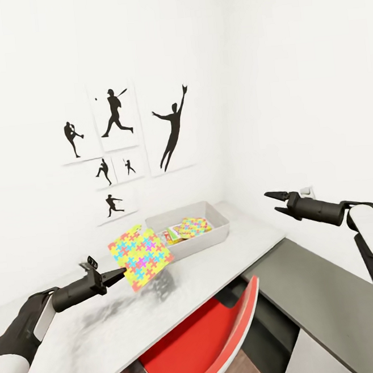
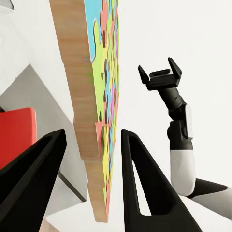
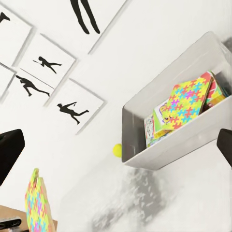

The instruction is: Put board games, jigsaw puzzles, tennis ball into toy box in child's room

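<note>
My left gripper (image 1: 119, 271) is shut on the edge of a jigsaw puzzle (image 1: 141, 256), a flat panel with a yellow, pink, blue and green pattern, held above the table (image 1: 217, 272). In the left wrist view this puzzle (image 2: 96, 111) stands edge-on between the black fingers (image 2: 145, 183). Just beyond it on the table sits the pale grey toy box (image 1: 206, 240). Inside lie another jigsaw puzzle (image 1: 193, 227) and several printed board games (image 1: 173, 234). The tennis ball (image 3: 117, 150) rests on the table beside the toy box (image 3: 179, 145). My right gripper (image 1: 274, 199) hovers open and empty to the box's right.
A red chair (image 1: 207, 338) is tucked under the pale desk's front edge. A dark grey desktop (image 1: 316, 288) joins on at the right, under my right arm. Black sports-silhouette pictures (image 1: 114, 113) hang on the white wall behind the table.
</note>
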Robot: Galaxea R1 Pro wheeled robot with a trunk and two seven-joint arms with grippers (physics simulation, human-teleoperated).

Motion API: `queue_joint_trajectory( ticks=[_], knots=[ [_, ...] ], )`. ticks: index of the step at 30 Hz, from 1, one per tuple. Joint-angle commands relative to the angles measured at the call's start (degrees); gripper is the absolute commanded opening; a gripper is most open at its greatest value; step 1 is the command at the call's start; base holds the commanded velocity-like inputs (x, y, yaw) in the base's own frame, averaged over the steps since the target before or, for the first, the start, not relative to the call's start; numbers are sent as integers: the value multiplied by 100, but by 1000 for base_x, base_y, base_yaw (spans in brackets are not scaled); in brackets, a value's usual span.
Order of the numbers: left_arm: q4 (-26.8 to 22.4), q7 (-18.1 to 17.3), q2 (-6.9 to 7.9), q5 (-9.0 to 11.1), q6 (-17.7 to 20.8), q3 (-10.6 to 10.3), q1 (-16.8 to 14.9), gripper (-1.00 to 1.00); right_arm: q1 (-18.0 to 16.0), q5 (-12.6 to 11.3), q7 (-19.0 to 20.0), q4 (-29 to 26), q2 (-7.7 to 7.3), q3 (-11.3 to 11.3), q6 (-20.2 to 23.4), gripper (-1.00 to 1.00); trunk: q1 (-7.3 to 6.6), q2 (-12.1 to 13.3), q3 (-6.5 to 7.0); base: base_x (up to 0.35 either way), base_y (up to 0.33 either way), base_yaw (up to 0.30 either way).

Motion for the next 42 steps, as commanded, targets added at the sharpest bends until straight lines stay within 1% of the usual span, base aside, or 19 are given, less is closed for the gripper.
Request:
queue_joint_trajectory(
  ticks=[1, 6, 16, 20, 31, 42],
  knots=[
    [-1, -15, -1, 11, 61, -5, -5, -100, -10, 57, 54, 14, -1, 12, 24, 100, 5, -14, -13, 62, -39, 0],
    [-1, -10, -3, 11, 55, -9, -5, -100, -12, 57, 50, 22, -1, 35, 24, 100, 5, -14, -13, 62, -15, 0],
    [-1, -8, -3, 8, 52, -9, -5, -100, -12, 73, 46, 18, 17, 41, 24, 100, 5, -14, -13, 267, -1, 0],
    [-1, -12, -3, 11, 52, -9, -5, -100, -15, 86, 43, 18, 23, 41, 24, 100, 5, -14, -13, 111, 0, 36],
    [-1, -7, -3, 3, 52, -9, -5, -100, -15, 106, 40, 9, 29, 41, 24, 100, 5, -14, -13, 84, -64, 265],
    [-1, -9, -5, 11, 52, -9, -4, -100, -16, 109, 40, 9, 45, 41, 24, 100, 5, -14, -13, 12, -9, 291]
  ],
)
